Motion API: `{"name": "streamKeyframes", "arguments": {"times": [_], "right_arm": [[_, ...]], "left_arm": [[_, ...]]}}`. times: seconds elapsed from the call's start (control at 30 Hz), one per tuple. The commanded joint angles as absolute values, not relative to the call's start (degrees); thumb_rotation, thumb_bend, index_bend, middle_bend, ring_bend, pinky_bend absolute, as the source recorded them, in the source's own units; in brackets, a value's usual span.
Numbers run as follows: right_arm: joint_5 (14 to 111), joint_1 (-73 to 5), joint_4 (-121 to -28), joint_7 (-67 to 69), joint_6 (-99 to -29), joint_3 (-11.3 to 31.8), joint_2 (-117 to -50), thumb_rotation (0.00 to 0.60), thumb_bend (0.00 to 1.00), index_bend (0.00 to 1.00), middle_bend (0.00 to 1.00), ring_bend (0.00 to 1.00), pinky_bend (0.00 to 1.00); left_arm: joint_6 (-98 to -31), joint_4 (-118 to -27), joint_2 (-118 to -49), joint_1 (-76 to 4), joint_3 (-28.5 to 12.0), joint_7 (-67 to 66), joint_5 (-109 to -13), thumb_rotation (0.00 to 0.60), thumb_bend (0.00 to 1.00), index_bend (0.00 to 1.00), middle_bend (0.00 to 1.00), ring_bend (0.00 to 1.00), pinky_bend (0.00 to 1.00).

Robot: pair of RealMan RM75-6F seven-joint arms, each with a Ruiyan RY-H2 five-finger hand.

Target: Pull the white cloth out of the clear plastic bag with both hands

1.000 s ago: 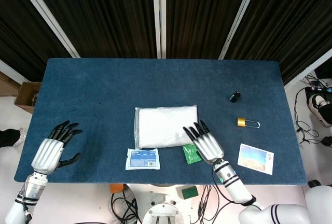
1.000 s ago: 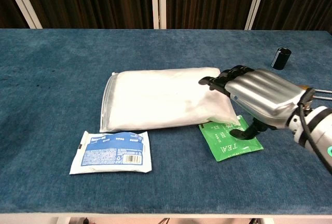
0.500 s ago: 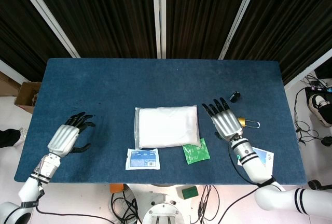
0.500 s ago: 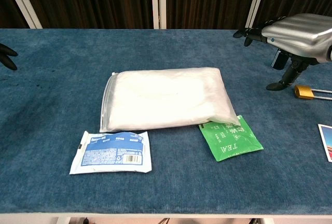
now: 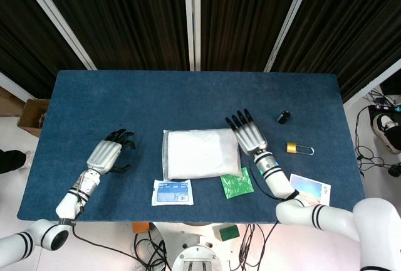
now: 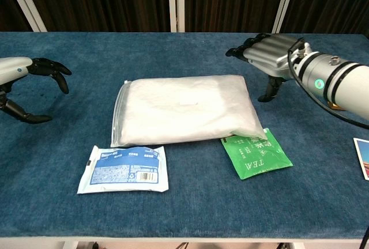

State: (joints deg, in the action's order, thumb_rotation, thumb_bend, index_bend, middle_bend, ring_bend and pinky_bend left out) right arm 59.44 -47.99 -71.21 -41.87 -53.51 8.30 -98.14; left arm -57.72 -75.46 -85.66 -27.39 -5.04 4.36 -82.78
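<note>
Clear plastic bag (image 5: 200,153) lies between spread, seemingly empty left hand (image 5: 108,154) and right hand (image 5: 248,134).

On the blue table (image 5: 156,101) a blue-and-white sachet (image 6: 124,169) lies flat near the front edge. A green tea packet (image 6: 256,153) lies to its right, printed side up. Further right, a brass padlock (image 5: 297,149) lies on its side, with a small black cylinder (image 5: 283,116) beyond it. A picture card (image 5: 307,190) lies near the front right corner.
</note>
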Motion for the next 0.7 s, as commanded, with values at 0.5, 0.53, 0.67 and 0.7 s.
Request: {"name": "streamKeyframes", "arguments": {"times": [0.5,0.53,0.67,0.7], "right_arm": [[63.4,-54.0,-58.7,-37.9,-51.9,12.5,-107.3,0.6,0.15,0.0,0.12,0.0,0.07],[63.3,-54.0,-58.7,-37.9,-51.8,12.6,-107.3,0.6,0.16,0.0,0.12,0.0,0.07],[63.2,-54.0,-58.5,-37.8,-51.7,12.7,-107.3,0.6,0.15,0.0,0.12,0.0,0.07],[63.2,-54.0,-58.5,-37.7,-51.7,12.7,-107.4,0.6,0.15,0.0,0.12,0.0,0.07]], "left_arm": [[-55.2,-74.2,-92.0,-29.1,-5.8,1.6,-76.4,0.6,0.22,0.42,0.13,0.03,0.11],[-55.3,-74.7,-92.0,-29.0,-5.7,1.7,-76.2,0.6,0.22,0.42,0.13,0.03,0.11],[-55.5,-76.5,-92.0,-28.6,-5.6,3.2,-75.6,0.6,0.22,0.42,0.13,0.03,0.11],[-55.6,-77.1,-92.0,-28.5,-5.7,3.8,-75.6,0.6,0.22,0.42,0.13,0.03,0.11]]}}
